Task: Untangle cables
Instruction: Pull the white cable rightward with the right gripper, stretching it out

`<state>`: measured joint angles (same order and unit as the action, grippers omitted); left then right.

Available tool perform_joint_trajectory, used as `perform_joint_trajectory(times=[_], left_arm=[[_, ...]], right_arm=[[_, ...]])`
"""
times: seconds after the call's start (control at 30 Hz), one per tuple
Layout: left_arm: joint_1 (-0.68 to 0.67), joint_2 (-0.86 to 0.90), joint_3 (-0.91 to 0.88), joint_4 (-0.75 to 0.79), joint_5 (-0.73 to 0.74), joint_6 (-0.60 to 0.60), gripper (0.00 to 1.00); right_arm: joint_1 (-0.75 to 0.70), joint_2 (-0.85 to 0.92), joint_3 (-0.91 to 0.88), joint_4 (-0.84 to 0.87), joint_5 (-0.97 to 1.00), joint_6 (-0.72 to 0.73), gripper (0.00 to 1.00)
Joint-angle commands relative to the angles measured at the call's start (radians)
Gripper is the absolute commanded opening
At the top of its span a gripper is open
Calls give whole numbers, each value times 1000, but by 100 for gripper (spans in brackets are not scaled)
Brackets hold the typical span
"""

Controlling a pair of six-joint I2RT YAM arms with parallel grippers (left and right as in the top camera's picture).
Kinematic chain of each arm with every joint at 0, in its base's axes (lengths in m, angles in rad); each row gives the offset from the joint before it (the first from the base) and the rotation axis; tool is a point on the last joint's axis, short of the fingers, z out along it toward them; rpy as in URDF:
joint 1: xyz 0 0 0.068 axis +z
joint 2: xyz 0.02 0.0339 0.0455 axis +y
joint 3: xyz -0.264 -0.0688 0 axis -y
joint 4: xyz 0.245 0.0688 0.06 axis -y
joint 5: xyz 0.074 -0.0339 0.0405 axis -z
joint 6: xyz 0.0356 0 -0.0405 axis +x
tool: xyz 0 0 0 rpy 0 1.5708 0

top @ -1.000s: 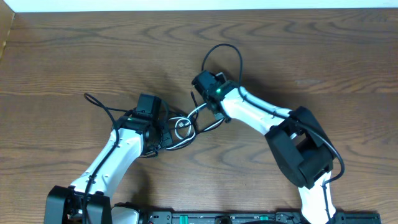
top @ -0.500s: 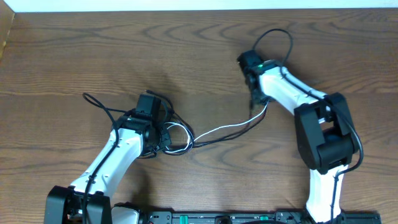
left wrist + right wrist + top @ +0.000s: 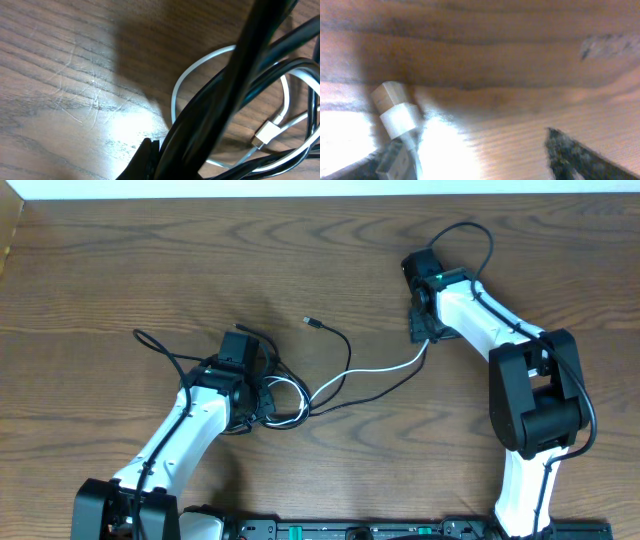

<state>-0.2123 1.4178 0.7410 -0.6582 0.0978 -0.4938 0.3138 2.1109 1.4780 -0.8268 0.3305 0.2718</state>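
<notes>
Thin white cord (image 3: 372, 372) is stretched over brown wooden table (image 3: 140, 260) from tangle near centre toward 2 o'clock. Its white plug (image 3: 395, 112) lies betw. fingers of right gripper (image 3: 421, 333), which are spread wide w/ nothing gripped. Since half a sec. ago one of the thin black cords (image 3: 345, 350) has been dropped; its plug end is now seen at 12 o'clock of tangle. Left gripper (image 3: 262, 398) is clamped tight on black cords at tangle.

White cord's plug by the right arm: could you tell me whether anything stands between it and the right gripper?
Nothing visible does. The white plug lies on the table beside the right gripper, jaws open; only another plug lies next to it.
</notes>
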Motion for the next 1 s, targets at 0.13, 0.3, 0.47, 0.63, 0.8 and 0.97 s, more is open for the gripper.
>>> perform_joint_trajectory(times=[0.13,0.3,0.47,0.63,0.8,0.97], left_arm=[[5,8,-3,-7,-21,-1,8],[5,8,-3,-7,-21,-1,8],[5,8,-3,-7,-21,-1,8],[5,8,-3,-7,-19,-1,8],[5,8,-2,11,63,0,8],[14,8,-2,64,190,5,8]], right_arm=[[-26,67,-59,-53,194,-12,99],[-98,67,-80,-49,201,32,99],[-201,67,-87,-52,133,50,99],[-300,67,-87,-32,-93,50,99],[-341,67,-87,16,-480,-70,99],[-327,67,-87,37,-759,-229,99]])
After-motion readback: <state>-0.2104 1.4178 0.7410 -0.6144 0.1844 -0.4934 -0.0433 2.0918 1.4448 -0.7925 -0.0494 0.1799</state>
